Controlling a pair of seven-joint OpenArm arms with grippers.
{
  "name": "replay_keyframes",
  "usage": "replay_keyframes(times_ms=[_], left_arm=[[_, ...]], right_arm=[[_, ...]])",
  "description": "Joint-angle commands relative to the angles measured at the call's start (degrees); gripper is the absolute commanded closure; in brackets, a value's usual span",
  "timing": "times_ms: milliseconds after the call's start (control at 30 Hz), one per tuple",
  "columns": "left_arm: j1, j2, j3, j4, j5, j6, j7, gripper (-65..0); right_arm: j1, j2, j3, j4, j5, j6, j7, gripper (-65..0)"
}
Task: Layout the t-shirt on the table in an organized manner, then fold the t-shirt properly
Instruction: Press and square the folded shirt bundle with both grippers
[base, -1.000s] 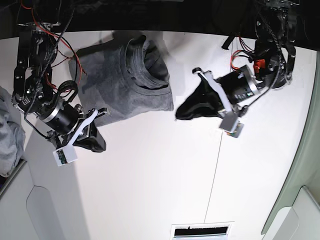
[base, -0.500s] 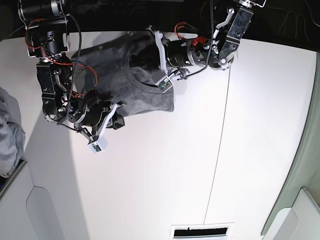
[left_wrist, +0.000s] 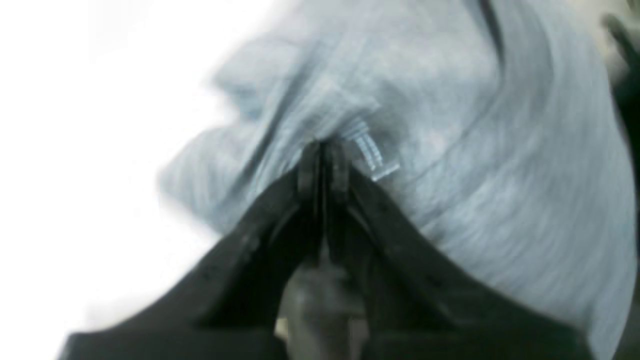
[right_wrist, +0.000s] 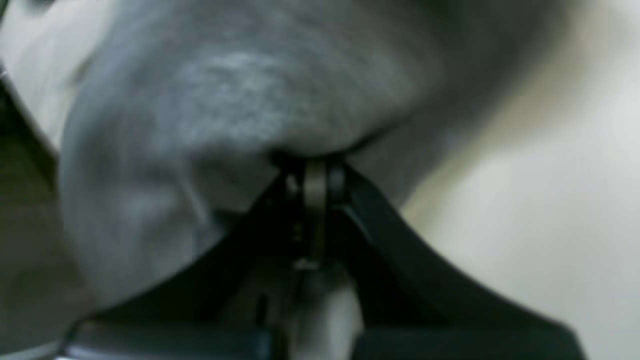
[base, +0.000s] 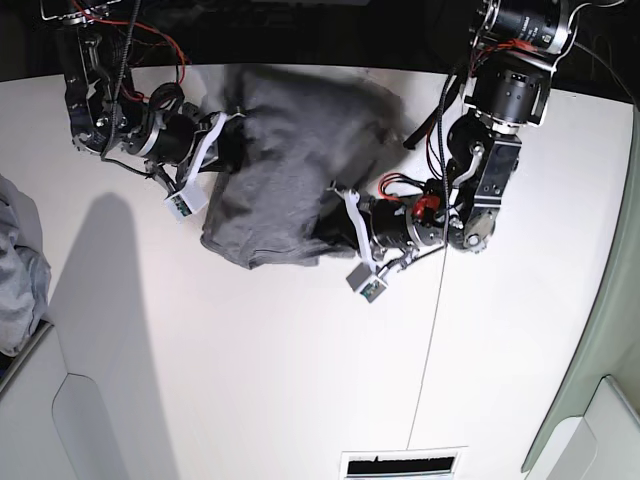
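Both tools clamped on cloth. Left tool (left_wrist: 322, 150): jaws pressed together on a pinch of the t-shirt (base: 290, 170), fabric bunching right at the tips in the left wrist view; a short run of pale stitching lies just beside the tips. Right tool (right_wrist: 315, 167): jaws likewise together, grey cloth draped over and ahead of the tips in the right wrist view. In the base view the t-shirt hangs or lies as one loose grey mass between the two tools, over the far part of the surface (base: 300, 380); its long axis runs roughly across the line from one tool to the other. Each tool sits at its own side of the cloth, so neither arm is nearer; my reading is that the coming move turns on drawing the two pinches apart along that line to spread the shirt flat. Layout not yet done: no sleeve or hem lies straight. Hard to make out: both wrist views are smeared, so which part of the garment each tool holds cannot be told; the neck opening is not visible. A lighter cloth pile (base: 18, 270) is cut off at the frame edge, well apart from both tools.
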Motion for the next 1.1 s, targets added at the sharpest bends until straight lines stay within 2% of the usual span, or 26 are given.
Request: replay_keyframes(times_ms=[0,133,300,433,567,700,833,967,1067], left_arm=[[-1.6,0.1,0.0,0.9,-1.3,-0.5,0.1,-3.0],[-2.3,-0.8,0.0,3.4,-7.3,-0.5,5.6,-3.0],[-0.5,-5.2,0.0,11.1,-16.7,-0.5,10.7,-3.0],[1.3,-8.5,0.0,18.8,-19.1,-0.5,11.6,-3.0],[3.8,-12.0,0.0,24.3,-19.3,-0.5,12.1,-3.0],[9.8,-15.6,-1.6,27.3,-19.1,-0.5,12.0,-3.0],[15.0,-15.8,-7.9,27.2,-15.7,-0.5,8.1,-3.0],[19.9,-15.8,-10.7,27.1,-18.4,-0.5,7.8,-3.0],[23.7,-13.8,-10.6,27.1,-20.2,-0.5,8.2,-3.0]], right_arm=[[0.4,0.8,1.7,1.9,0.0,0.3,1.1,0.0],[0.3,0.8,7.2,4.9,2.0,-0.1,1.1,0.0],[1.0,0.8,10.8,9.0,7.0,-0.1,-1.5,0.0],[0.9,0.9,10.8,9.7,6.9,-0.1,-3.9,0.0],[0.6,0.8,10.8,10.4,7.1,-0.1,-3.9,0.0],[-1.0,0.5,10.8,12.9,10.3,0.0,-5.0,0.0],[-1.1,0.0,10.8,12.2,7.5,-0.1,-5.1,0.0],[-1.1,-0.2,10.8,8.3,5.2,-0.3,-4.3,0.0],[-0.9,-1.0,10.8,2.7,3.5,-0.6,-2.1,0.0]])
